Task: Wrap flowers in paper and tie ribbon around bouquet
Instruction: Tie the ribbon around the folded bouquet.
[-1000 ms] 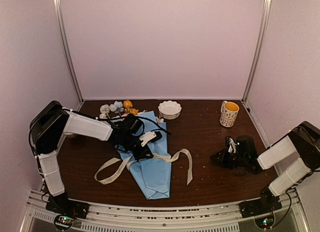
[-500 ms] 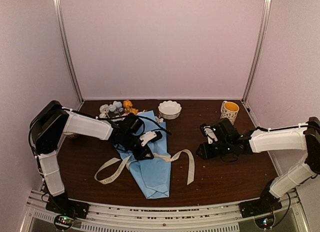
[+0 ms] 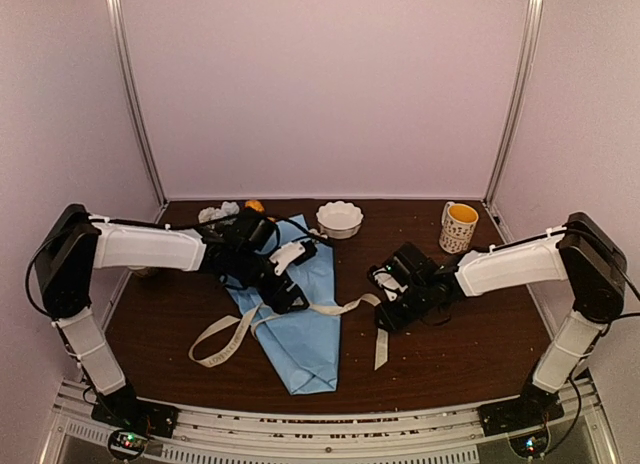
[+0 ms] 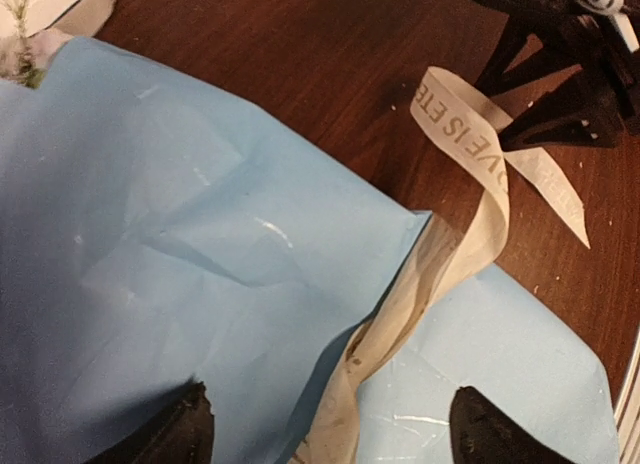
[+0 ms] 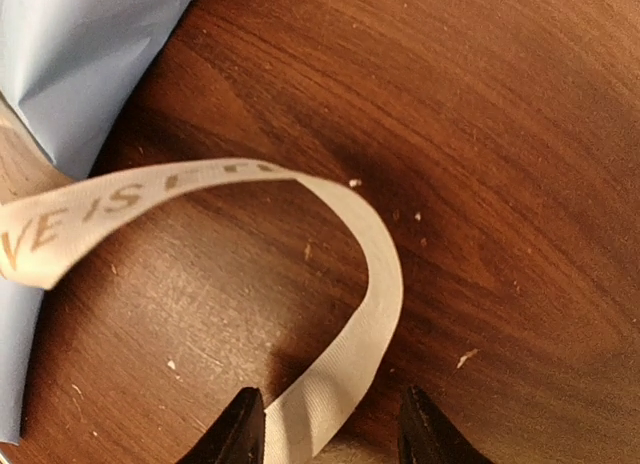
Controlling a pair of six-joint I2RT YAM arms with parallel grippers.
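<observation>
Looks like the left arm (image 3: 150, 246) and right arm (image 3: 510, 264) both stretched low toward the middle. Got the left gripper (image 4: 330, 434) angled down with jaws spread wide. Same tilt on the right gripper (image 5: 330, 434), jaws partly apart. Grippers near, not touching.

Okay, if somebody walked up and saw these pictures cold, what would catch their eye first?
The light-blue paper cone lying in the middle of the dark table, with a cream ribbon trailing out both sides. The left tool hangs open right over the paper, and the right tool straddles the ribbon's loop. At the back stand a white bowl and a mug.
</observation>
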